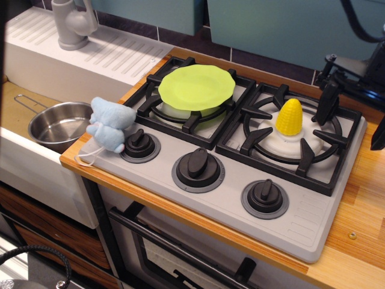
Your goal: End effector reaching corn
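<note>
The corn [289, 117] is a small bright yellow cob standing upright on the white cap of the right burner, inside the black grate [287, 139]. My gripper [355, 117] is a black metal tool at the right edge of the view, to the right of the corn and apart from it. Its two dark fingers are spread wide: one finger [328, 102] hangs over the right burner's far side, the other is cut off by the frame edge. Nothing is between the fingers.
A lime-green plate [197, 88] lies on the left burner. A light blue plush toy [110, 124] sits at the stove's front left corner by three black knobs. A steel pot [59, 125] sits in the sink at left, under a grey faucet [73, 23]. Wooden countertop [361, 211] lies at right.
</note>
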`<state>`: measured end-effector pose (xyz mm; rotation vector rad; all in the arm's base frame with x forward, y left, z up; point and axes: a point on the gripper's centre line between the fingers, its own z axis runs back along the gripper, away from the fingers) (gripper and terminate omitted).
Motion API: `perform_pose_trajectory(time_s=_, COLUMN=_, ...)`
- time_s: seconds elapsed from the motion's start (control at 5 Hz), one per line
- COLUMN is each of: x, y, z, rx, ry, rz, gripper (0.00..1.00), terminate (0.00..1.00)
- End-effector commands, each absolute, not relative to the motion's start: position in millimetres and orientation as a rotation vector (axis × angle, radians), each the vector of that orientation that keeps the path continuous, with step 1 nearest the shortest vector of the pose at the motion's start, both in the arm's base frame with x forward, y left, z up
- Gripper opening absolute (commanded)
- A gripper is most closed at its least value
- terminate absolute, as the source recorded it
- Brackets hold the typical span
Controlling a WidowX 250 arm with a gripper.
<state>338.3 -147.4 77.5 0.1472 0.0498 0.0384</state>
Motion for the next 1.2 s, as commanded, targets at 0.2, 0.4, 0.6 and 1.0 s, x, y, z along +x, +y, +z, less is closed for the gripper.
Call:
perform_pose_trajectory(time_s=0.2, x=361, y=-122, z=100, rx=0.143, ry=-0.018, rz=0.008, gripper=1.00, terminate=0.00)
perform_pose_trajectory(time_s=0.4, x=366, y=-102, z=97, rx=0.164, ry=-0.036, rz=-0.036, gripper=1.00, terminate=0.00)
perform_pose_trajectory(time_s=0.6, x=367, y=-97, z=97, rx=0.170, ry=-0.039, rz=-0.042, gripper=1.00, terminate=0.00)
perform_pose_trajectory(time_s=1.0, x=369, y=-90, z=94, rx=0.177, ry=-0.056, rz=-0.049, gripper=1.00, terminate=0.00)
